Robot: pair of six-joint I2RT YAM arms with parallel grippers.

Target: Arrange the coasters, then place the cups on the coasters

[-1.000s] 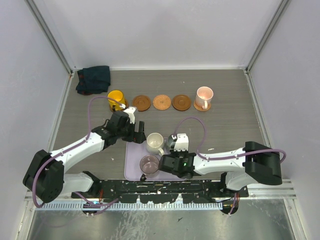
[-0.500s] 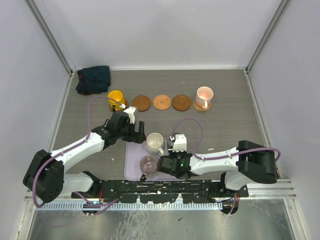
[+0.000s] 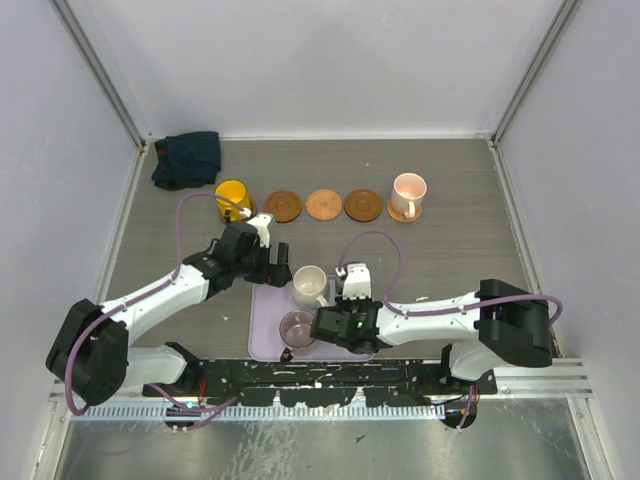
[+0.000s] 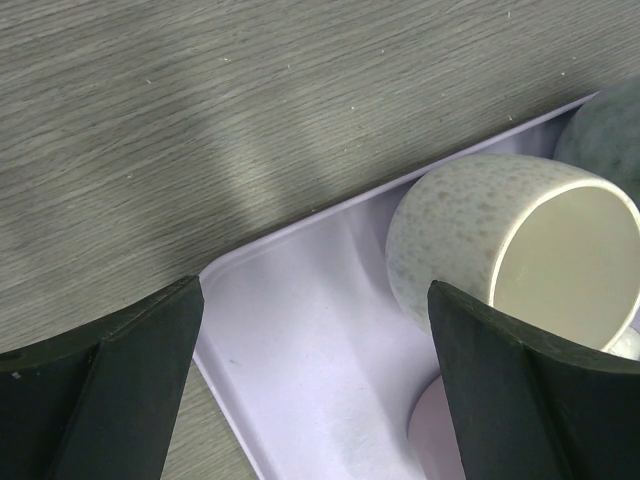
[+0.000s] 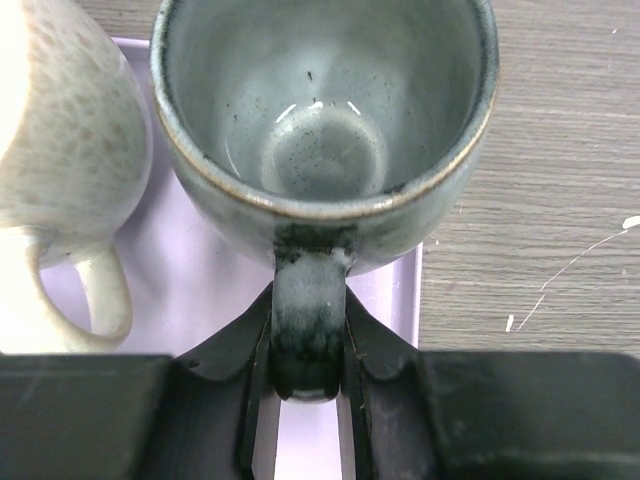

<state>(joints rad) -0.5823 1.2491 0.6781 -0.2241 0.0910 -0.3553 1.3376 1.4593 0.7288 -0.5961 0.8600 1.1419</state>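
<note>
My right hand [image 5: 308, 335] has just pinched shut on the grey cup's [image 5: 320, 110] handle. The cup sits straight ahead of it, in the tray [image 5: 190, 280]. Left hand [image 4: 315, 375] spread wide, empty. I judge lift comes next.

Far side: row of coasters [image 3: 323, 204], a cup [image 3: 231, 194] on each end one. Near: tray [image 3: 265, 320] holding two cups [image 3: 308, 284], third cup [image 5: 325, 120] at right edge.
</note>
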